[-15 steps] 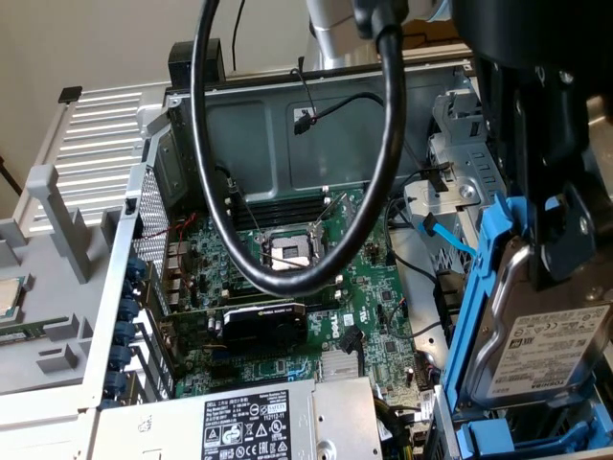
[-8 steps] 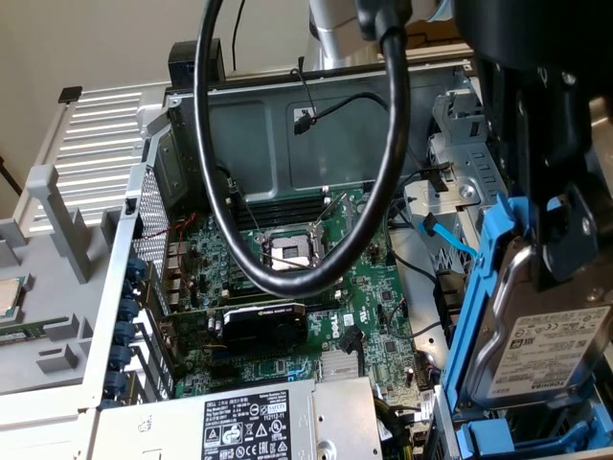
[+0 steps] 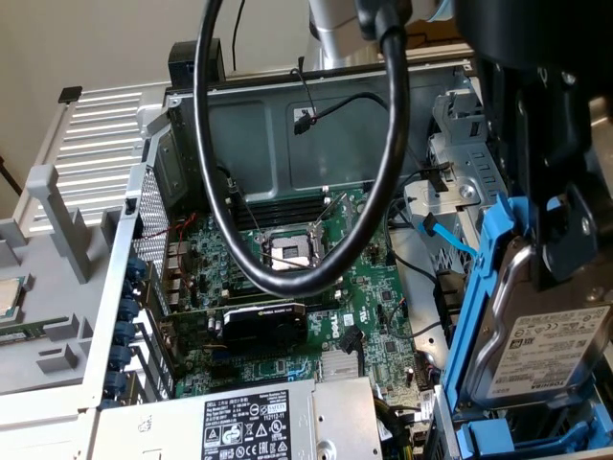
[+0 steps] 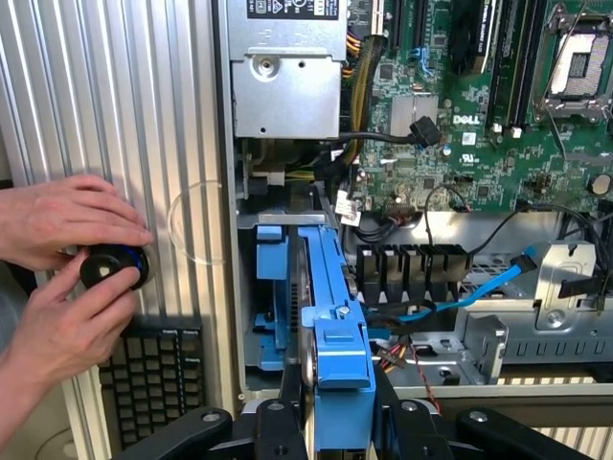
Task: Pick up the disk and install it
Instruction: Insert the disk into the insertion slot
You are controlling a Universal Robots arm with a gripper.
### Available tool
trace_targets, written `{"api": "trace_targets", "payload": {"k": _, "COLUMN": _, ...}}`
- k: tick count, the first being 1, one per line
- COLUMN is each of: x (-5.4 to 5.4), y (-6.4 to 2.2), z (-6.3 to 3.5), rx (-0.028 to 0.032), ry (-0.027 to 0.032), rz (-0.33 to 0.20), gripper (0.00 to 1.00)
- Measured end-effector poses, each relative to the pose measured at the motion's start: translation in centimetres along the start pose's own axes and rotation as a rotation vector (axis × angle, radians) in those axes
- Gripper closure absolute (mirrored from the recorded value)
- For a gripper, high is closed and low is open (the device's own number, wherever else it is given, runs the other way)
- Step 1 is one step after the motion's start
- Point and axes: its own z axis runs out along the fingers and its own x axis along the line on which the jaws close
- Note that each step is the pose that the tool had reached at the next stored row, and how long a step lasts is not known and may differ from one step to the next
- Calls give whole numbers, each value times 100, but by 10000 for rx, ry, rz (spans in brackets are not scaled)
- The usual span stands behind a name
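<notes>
Gripping the disk by its blue rails | claw clenched on disk | blue drive bay seemingly just beneath claw | motherboard well aside

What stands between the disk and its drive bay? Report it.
Nothing visible does. The gripper holds the disk at the blue drive bay; a blue cable runs close beside it, seemingly not across the opening.

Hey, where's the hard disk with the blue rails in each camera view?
Exterior view: the disk sits low at the exterior view's right, white label facing the camera.
Wrist view: the disk is edge-on, blue rail toward the camera, beside the blue drive bay.
Shared landmark: the empty CPU socket.
</notes>
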Motion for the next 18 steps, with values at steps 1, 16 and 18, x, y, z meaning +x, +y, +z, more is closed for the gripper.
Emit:
{"api": "trace_targets", "payload": {"k": 1, "x": 0, "y": 1, "z": 0, "rx": 8, "ry": 0, "rz": 0, "gripper": 63}}
{"api": "trace_targets", "payload": {"k": 16, "x": -5, "y": 6, "z": -1, "rx": 213, "ry": -3, "rz": -5, "gripper": 63}}
{"api": "trace_targets", "payload": {"k": 18, "x": -5, "y": 6, "z": 0, "rx": 218, "ry": -1, "rz": -5, "gripper": 63}}
